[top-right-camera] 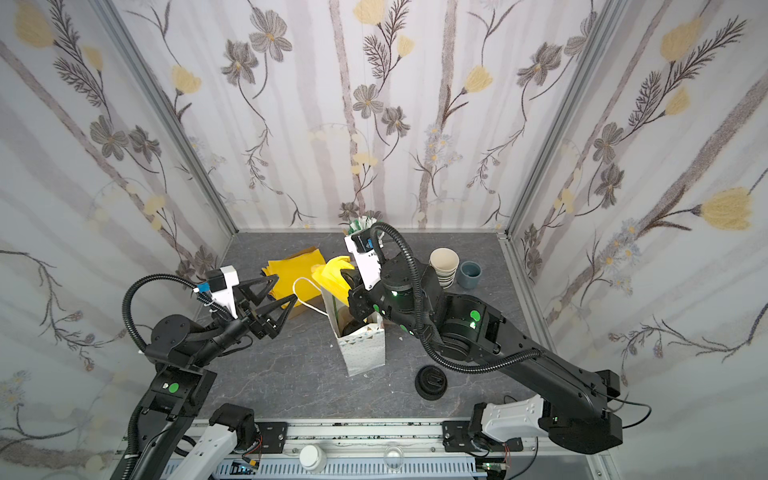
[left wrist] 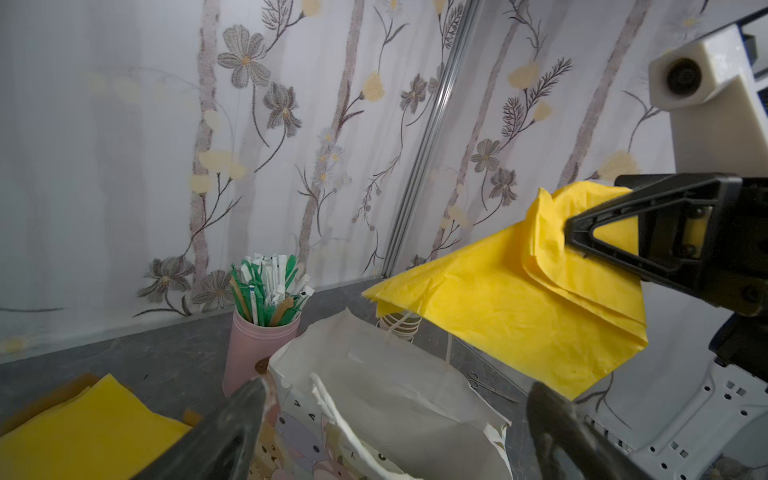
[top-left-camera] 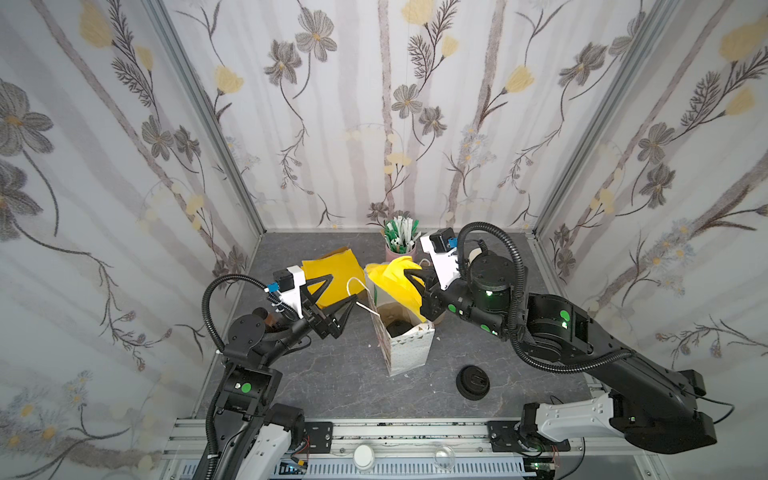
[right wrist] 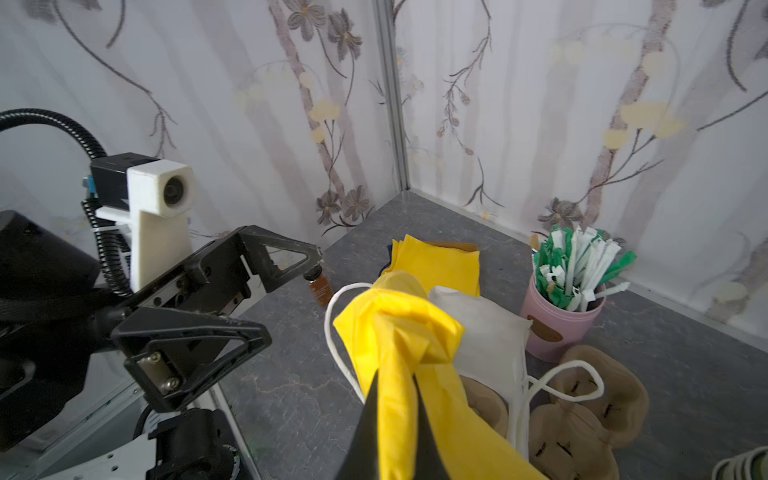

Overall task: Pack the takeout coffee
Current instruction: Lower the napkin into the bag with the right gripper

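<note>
Stacked black lids [top-left-camera: 473, 381] lie near right. Left of them, the left gripper [top-left-camera: 344, 289] reaches forward, jaws spread empty beside the paper bag [top-left-camera: 409, 349], takeout coffee [top-left-camera: 396, 326] inside it. Elbow bent, the right gripper [top-left-camera: 409, 273] pinches a yellow napkin [top-left-camera: 390, 284] over the bag.

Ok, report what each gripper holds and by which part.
Right gripper: shut on the yellow napkin, pinching its bunched end. Left gripper: open, holding nothing.
</note>
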### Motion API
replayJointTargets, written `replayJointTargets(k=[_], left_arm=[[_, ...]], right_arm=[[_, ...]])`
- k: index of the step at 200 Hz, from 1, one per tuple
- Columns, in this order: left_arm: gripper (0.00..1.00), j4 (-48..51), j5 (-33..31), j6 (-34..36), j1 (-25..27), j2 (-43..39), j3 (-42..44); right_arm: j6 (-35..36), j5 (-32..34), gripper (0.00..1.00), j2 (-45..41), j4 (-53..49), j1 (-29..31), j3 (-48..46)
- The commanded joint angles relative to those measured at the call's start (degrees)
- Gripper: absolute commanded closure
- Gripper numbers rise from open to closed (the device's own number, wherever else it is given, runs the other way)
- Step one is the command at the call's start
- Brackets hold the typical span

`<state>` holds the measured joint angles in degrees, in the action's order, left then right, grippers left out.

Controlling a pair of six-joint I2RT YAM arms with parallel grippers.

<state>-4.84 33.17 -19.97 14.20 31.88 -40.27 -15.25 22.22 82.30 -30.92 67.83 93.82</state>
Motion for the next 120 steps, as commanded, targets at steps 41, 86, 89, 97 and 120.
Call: replayJointTargets(k=[41, 86, 89, 97, 120], left_arm=[[0.16, 0.8, -3.0, -6.0, 0.0, 3.9, -1.0], [0.36, 0.9, -1.2, -6.4, 0.0, 4.8, -0.4], [0.38, 0.9, -1.0, -6.5, 0.0, 5.0, -0.3], [0.43, 1.0, -0.6, -6.6, 0.0, 5.3, -0.3], [0.53, 0.9, 0.2, -6.9, 0.0, 5.9, 0.0]], right_arm=[[-5.7, 8.8, 1.00, 5.0, 4.4, 0.5, -2.3], [-7.3, 10.9, 1.00, 8.5, 7.3, 0.6, -5.7], [-7.6, 11.2, 1.00, 8.7, 7.3, 0.6, -5.8], [-8.1, 11.9, 1.00, 8.7, 7.3, 0.6, -6.0], [-9.5, 13.6, 1.00, 11.4, 7.3, 0.5, -6.8]])
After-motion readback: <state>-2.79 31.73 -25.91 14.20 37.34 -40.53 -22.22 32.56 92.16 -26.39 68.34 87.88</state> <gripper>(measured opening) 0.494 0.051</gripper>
